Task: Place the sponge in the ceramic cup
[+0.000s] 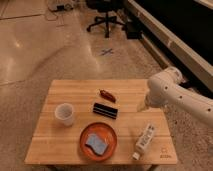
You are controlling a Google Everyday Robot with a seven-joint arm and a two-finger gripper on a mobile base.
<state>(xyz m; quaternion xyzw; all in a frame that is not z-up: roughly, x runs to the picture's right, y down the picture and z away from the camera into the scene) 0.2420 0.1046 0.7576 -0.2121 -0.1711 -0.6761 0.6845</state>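
While the sponge (97,143) lies flat on the orange plate (83,136), outside the nearby ceramic cup (65,113), the gripper (143,105), its grasp impossible to tell, hangs well apart, past the black bar (106,110) toward the view's right.

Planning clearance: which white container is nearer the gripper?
The bottle lying flat on the right, where the gripper hovers; the cup stands upright far left.
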